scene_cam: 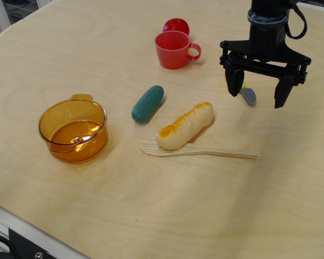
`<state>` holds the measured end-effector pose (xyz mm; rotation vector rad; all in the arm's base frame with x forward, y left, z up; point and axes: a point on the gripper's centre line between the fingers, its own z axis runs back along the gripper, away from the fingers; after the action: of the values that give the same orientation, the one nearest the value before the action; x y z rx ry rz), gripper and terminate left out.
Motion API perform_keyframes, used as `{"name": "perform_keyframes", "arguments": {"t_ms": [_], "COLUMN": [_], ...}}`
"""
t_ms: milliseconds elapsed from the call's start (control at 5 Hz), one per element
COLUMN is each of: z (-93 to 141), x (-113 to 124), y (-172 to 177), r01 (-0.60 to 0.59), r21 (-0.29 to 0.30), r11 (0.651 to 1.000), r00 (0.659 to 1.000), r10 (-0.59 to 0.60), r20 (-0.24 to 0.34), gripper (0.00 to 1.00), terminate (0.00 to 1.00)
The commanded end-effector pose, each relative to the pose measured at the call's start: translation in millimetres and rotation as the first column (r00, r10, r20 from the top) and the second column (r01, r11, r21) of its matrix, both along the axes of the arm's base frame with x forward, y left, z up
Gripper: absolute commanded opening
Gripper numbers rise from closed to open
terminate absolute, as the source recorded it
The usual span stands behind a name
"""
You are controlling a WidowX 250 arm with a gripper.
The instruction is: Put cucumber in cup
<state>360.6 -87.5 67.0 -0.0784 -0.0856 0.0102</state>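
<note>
The cucumber (147, 103) is a dark teal-green capsule lying on the wooden table near the middle, tilted diagonally. The cup (174, 49) is a red-coral mug standing upright behind it, handle pointing right. My gripper (257, 95) hangs at the right, above the table, well to the right of both cucumber and cup. Its two black fingers are spread apart and hold nothing.
A red ball (176, 25) sits just behind the cup. A translucent orange pot (73, 130) stands at the left. A yellow-orange bread loaf (184, 125) rests on a wooden spoon (205, 151). A small grey-and-yellow object (249, 95) lies under the gripper. The table's front edge runs along the lower left.
</note>
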Motion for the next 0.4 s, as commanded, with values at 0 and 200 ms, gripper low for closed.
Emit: {"name": "perform_keyframes", "arguments": {"t_ms": [0,200], "z": [0,14], "x": [0,-28], "y": [0,20], "r01": [0.0,0.014], "r21": [0.0,0.062], "r11": [1.0,0.998], "r00": [1.0,1.0], "r10": [0.0,-0.013], "r20": [0.0,-0.006], "gripper": [1.0,1.0], "terminate": [0.0,0.0]}}
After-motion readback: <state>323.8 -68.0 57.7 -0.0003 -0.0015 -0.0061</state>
